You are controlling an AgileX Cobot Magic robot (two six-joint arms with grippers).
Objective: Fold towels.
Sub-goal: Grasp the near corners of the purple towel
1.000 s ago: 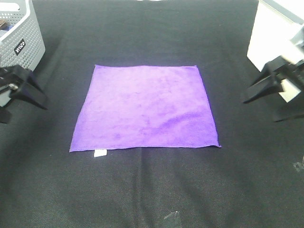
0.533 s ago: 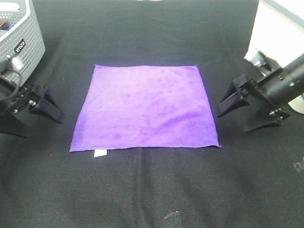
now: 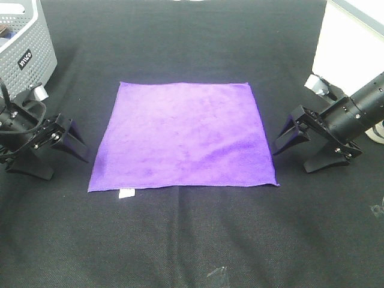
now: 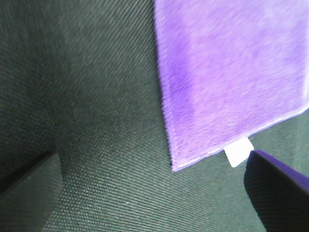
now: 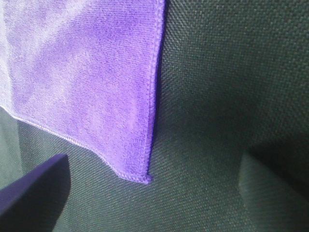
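Exterior high view, read from left to right. At the upper left corner of the frame stands a grey perforated basket (image 3: 27, 45) on the black woven table cover (image 3: 192, 240). Below it, at the left edge, the left gripper (image 3: 69, 165) sits low over the cover with its two dark fingers spread wide and nothing between them; its tips lie just beside the left edge of the towel (image 3: 183, 135), near the lower left corner, and contact with the cloth cannot be told. The towel, a bright purple square, lies flat and unfolded at the centre of the frame, all four stitched edges visible, with a small white tag (image 3: 126, 192) projecting from its near edge at the lower left corner. To the right of the towel, the right gripper (image 3: 290, 162) is likewise low and wide open, holding nothing, its tips close to the right edge above the lower right corner. A white box (image 3: 348, 54) occupies the upper right of the frame. In the left wrist view the tagged corner lies on the cover between the two spread fingers (image 4: 29, 188), the tag just beside one of them. In the right wrist view the untagged near corner lies between the parted fingers (image 5: 34, 198), apart from both.
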